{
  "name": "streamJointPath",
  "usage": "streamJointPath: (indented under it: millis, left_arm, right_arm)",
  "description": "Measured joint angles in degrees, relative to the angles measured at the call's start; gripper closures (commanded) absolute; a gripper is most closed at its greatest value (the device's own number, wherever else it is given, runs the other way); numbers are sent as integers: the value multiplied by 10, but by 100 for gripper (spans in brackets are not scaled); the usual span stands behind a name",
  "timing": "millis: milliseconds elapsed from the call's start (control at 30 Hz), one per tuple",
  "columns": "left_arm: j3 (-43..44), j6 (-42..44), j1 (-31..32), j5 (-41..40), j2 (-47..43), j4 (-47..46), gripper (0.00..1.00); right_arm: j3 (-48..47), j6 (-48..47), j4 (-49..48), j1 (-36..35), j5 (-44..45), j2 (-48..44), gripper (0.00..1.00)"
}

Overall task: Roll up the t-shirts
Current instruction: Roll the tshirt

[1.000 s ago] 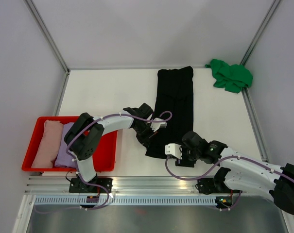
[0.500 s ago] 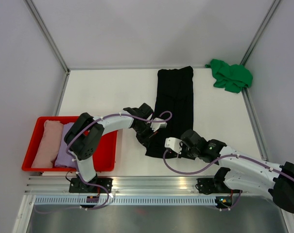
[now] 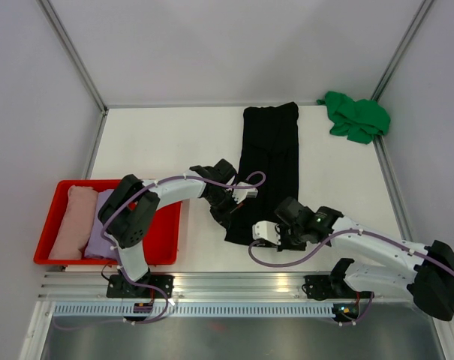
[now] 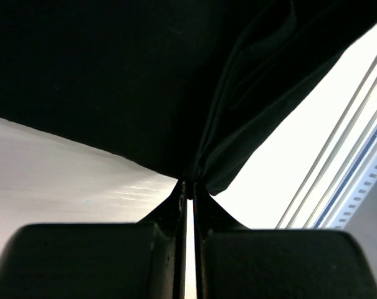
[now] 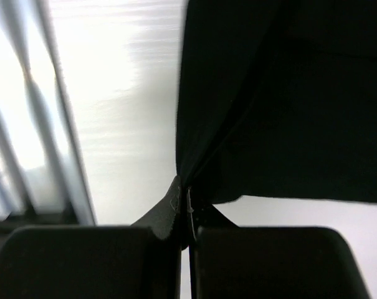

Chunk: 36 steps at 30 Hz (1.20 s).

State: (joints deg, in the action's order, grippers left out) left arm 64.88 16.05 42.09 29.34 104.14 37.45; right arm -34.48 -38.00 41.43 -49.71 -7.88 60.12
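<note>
The black t-shirt lies folded into a long strip running from near the table's front edge to the back. My left gripper is shut on its near left edge; in the left wrist view the jaws pinch a fold of black t-shirt. My right gripper is at the near right corner, shut on it; in the right wrist view the jaws clamp the black t-shirt hem. A green t-shirt is bunched at the back right.
A red tray at the near left holds a folded pink t-shirt and a lilac one. Metal rails run along the table's near edge, and grey walls enclose the other sides.
My right gripper slid left to the black t-shirt's near right corner and went from open to shut on it. The left arm and the shirt stayed put.
</note>
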Motion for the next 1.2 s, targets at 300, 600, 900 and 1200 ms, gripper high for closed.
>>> streamJointPath:
  millis: [300,600,900,1200]
  left_arm:
    - [0,9,0,13,-5,6,98]
    - [0,9,-1,13,-5,7,98]
    - [0,9,-6,12,-5,12,98]
    - [0,2,-32,12,-5,12,98]
  right_arm:
    - [-87,-93,120,48,-109,82,100]
    - [-43,-6,18,118,-74,69,70]
    - [-73,97,-47,159,-38,92,57]
    - [-218,283,-10,236,-40,148,59]
